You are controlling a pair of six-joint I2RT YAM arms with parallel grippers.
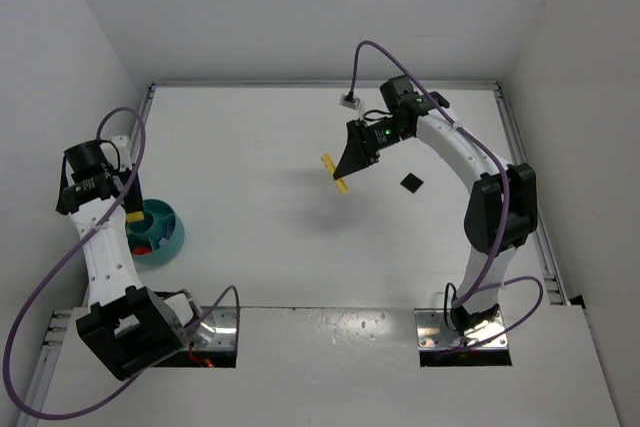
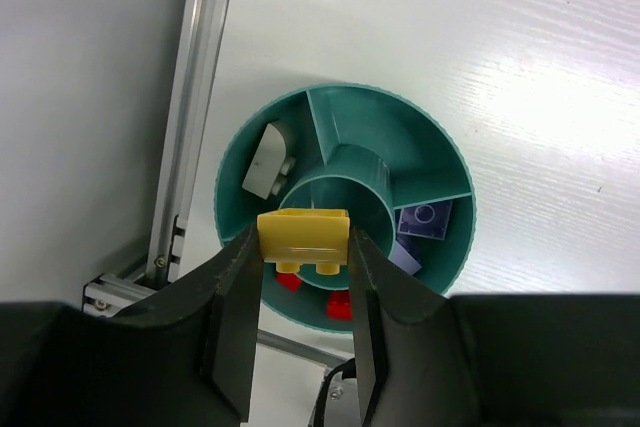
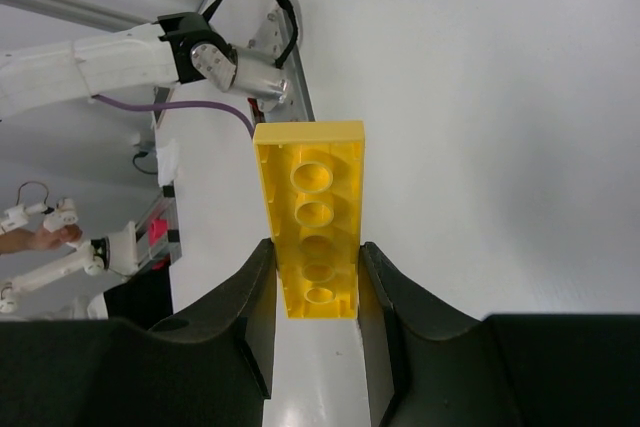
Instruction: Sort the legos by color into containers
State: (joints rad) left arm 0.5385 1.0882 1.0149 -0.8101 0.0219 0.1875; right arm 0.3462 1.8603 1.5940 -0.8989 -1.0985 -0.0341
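Note:
My left gripper (image 2: 304,247) is shut on a small yellow brick (image 2: 304,232) and holds it above the centre of the round teal bowl (image 2: 350,117). The bowl has a centre cup and outer compartments. They hold a grey piece (image 2: 268,161), purple pieces (image 2: 425,219) and red bricks (image 2: 340,305). In the top view the bowl (image 1: 168,239) sits at the left, under my left gripper (image 1: 135,215). My right gripper (image 1: 350,165) is shut on a long flat yellow brick (image 3: 310,197), held above the table's middle; the brick's ends stick out of the gripper in the top view (image 1: 340,185).
A small dark piece (image 1: 410,183) lies on the table right of my right gripper. An aluminium rail (image 2: 195,97) runs along the table's left edge beside the bowl. White walls close in the table on three sides.

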